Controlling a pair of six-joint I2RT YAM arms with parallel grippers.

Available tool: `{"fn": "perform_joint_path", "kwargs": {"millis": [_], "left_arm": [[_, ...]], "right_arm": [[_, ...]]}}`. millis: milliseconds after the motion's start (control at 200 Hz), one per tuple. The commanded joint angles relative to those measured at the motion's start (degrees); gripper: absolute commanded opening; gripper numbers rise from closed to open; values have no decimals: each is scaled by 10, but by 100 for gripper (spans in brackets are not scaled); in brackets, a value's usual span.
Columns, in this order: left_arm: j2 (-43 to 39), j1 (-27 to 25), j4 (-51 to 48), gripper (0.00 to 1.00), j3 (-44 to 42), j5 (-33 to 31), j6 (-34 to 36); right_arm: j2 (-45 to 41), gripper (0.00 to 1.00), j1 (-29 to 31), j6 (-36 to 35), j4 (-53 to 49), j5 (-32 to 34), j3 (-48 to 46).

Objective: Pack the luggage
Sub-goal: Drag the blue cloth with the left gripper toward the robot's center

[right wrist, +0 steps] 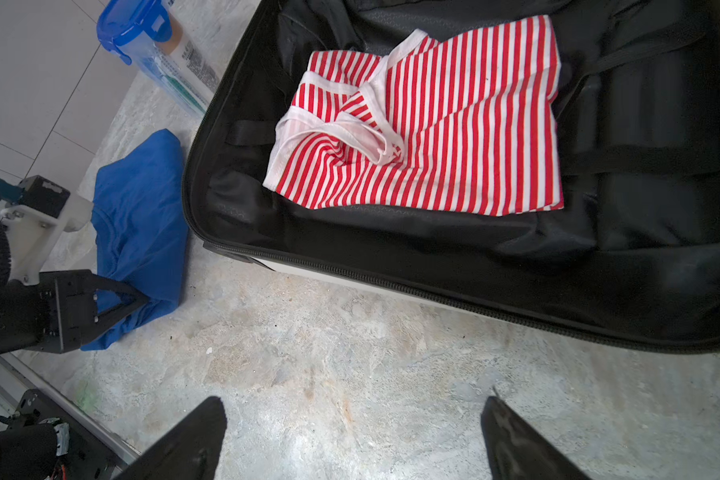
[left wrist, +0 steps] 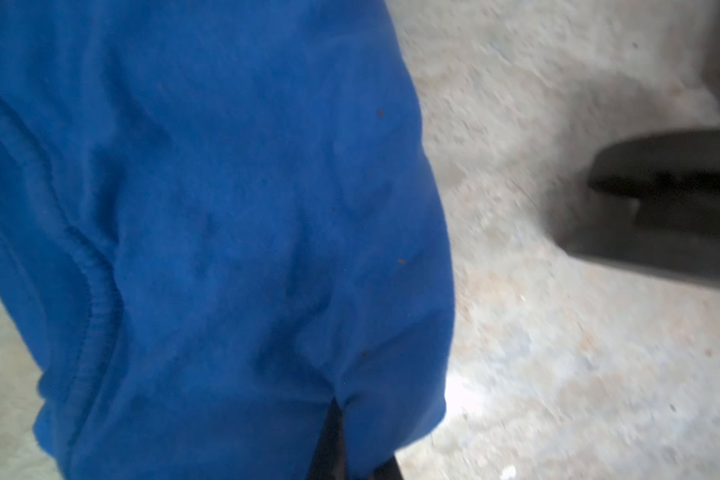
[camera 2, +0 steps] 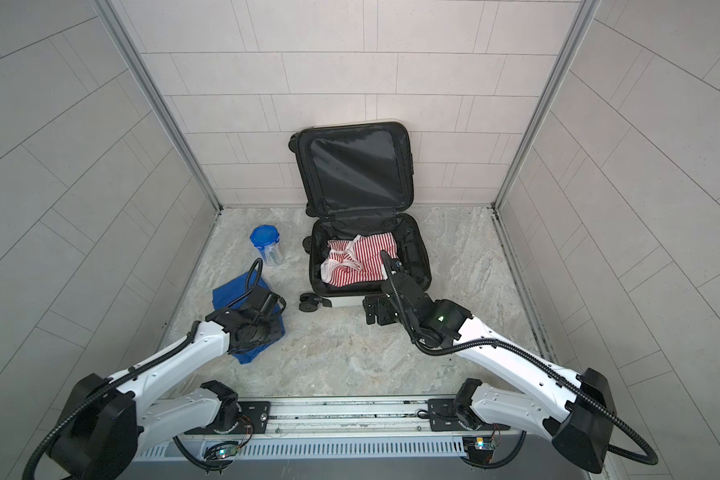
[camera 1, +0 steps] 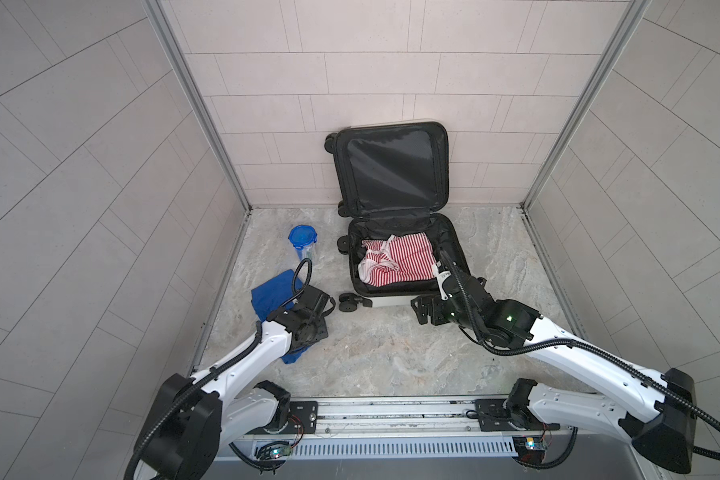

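Observation:
The luggage (camera 1: 391, 170) (camera 2: 358, 170) lies open on the floor, its lid leaning on the back wall. On its black lining (right wrist: 391, 245) rests a red-and-white striped garment (camera 1: 395, 259) (camera 2: 360, 259) (right wrist: 454, 137). Left of the case, a blue garment (camera 1: 273, 291) (camera 2: 229, 293) (left wrist: 225, 208) (right wrist: 142, 199) is bunched on the floor. My left gripper (left wrist: 358, 457) (right wrist: 142, 300) is shut on a fold of that blue cloth. My right gripper (right wrist: 354, 403) (camera 1: 427, 311) (camera 2: 375, 309) hangs open and empty over bare floor, just in front of the case's near wall.
A clear container with a blue lid (camera 1: 303, 243) (camera 2: 265, 245) (right wrist: 159, 45) stands behind the blue garment, near the left wall. A luggage wheel (camera 1: 348, 302) juts out at the front left corner. Tiled walls enclose three sides; the arm rail (camera 1: 391, 409) runs along the front.

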Motion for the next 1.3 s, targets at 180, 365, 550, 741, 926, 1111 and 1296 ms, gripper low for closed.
{"fn": "perform_joint_path", "kwargs": {"millis": [180, 365, 550, 741, 926, 1111, 1296], "left_arm": [[-21, -106, -44, 0, 1, 26, -69], [7, -185, -7, 0, 21, 45, -94], [69, -241, 57, 0, 52, 86, -92], [149, -293, 126, 0, 103, 122, -77], [233, -330, 184, 0, 166, 156, -63], [312, -344, 243, 0, 226, 177, -62], [378, -348, 279, 0, 294, 190, -62]], "right_arm": [[-38, 97, -16, -11, -22, 29, 8], [-50, 97, -36, -16, -35, 28, 6], [-64, 97, -70, -24, -56, 18, 7], [-85, 97, -123, -33, -70, -15, 0], [-100, 97, -177, -41, -92, -48, -8], [-110, 97, -240, -50, -113, -93, -18], [-123, 97, -276, -54, -126, -118, -27]]}}
